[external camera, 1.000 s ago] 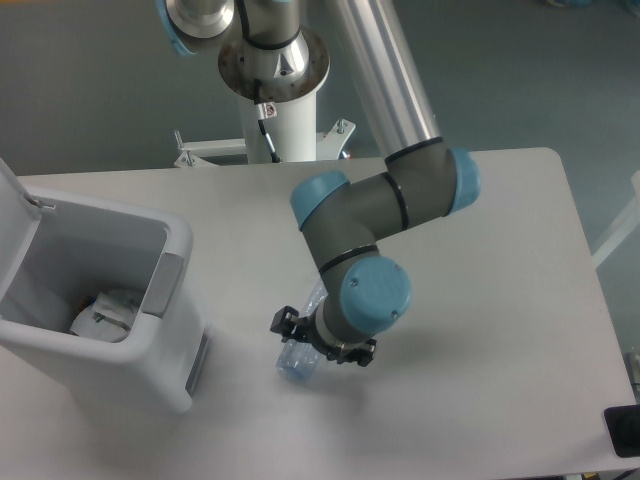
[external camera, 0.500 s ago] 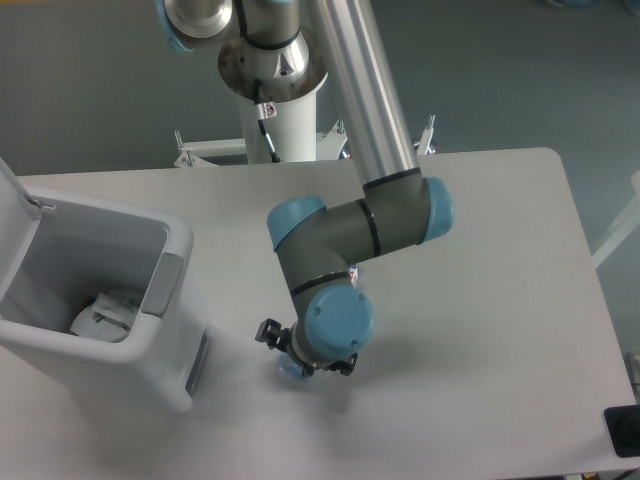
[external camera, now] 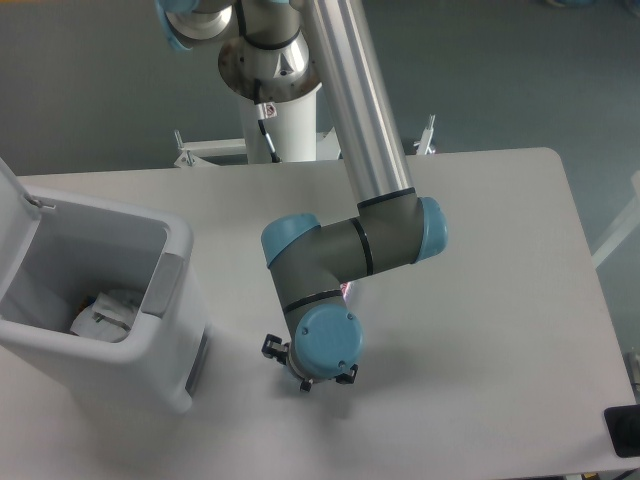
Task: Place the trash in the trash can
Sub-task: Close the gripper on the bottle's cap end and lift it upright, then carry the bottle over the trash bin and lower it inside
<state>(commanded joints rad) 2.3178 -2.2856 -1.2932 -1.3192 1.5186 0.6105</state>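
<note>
Grey-white tabletop point(external camera: 480, 300) fills the view, with a dark floor behind. We see no plastic bottle in this frame; we judge that it lies hidden beneath the wrist of the arm point(external camera: 345, 250), though we cannot confirm this. The crumpled white wrapper point(external camera: 105, 312) already rests inside the trash can point(external camera: 150, 370), whose hinged lid point(external camera: 15, 205) stands open at the table's left. The gripper point(external camera: 305, 375) points down at the table, just right of the can; its jaws show on both sides of the blue wrist cap, parted. The can's opening lies leftward of the gripper, near but apart.
</note>
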